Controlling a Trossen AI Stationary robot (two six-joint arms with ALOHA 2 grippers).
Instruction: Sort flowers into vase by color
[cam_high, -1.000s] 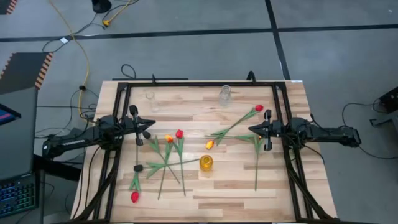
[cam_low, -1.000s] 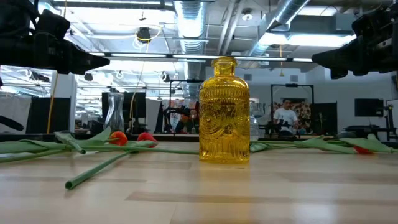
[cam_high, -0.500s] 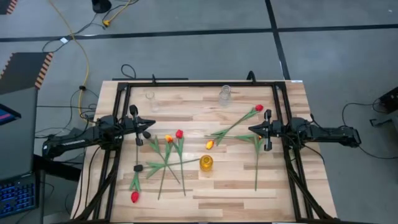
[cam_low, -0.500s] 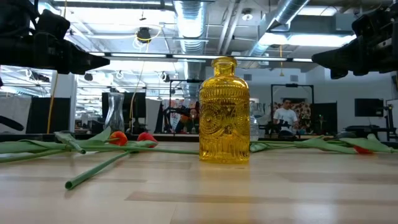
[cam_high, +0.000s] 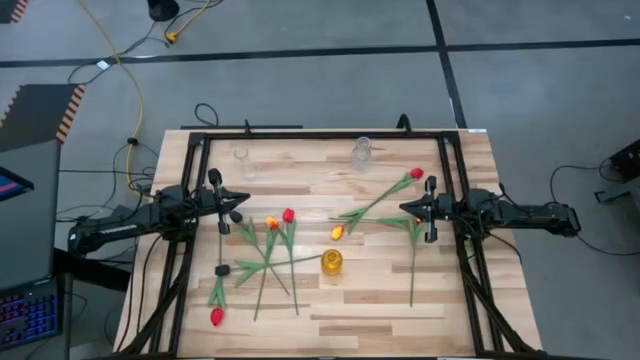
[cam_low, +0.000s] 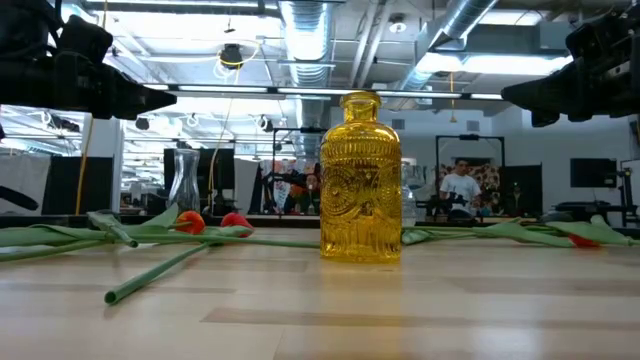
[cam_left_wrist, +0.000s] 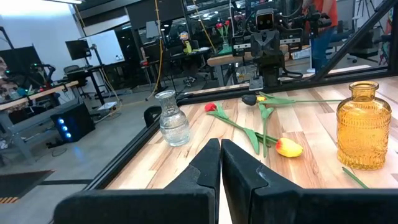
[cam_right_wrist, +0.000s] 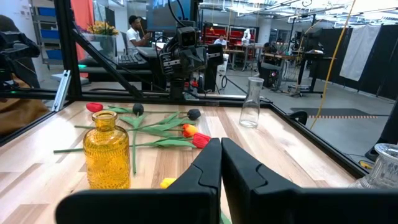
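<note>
Flowers (cam_high: 265, 250) lie scattered on the bench (cam_high: 380, 300), most near the left hand (cam_high: 218, 203), two by the right hand (cam_high: 430, 210). Both hands hover with fingers pressed together, empty. Between them stands a yellow vase (cam_high: 331, 264).

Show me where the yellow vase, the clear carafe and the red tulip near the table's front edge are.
yellow vase (cam_low: 361, 180): low view, on its patterned body.
clear carafe (cam_left_wrist: 172, 122): left wrist view, on its rounded belly.
red tulip (cam_high: 216, 316): high view, on its red head.
</note>
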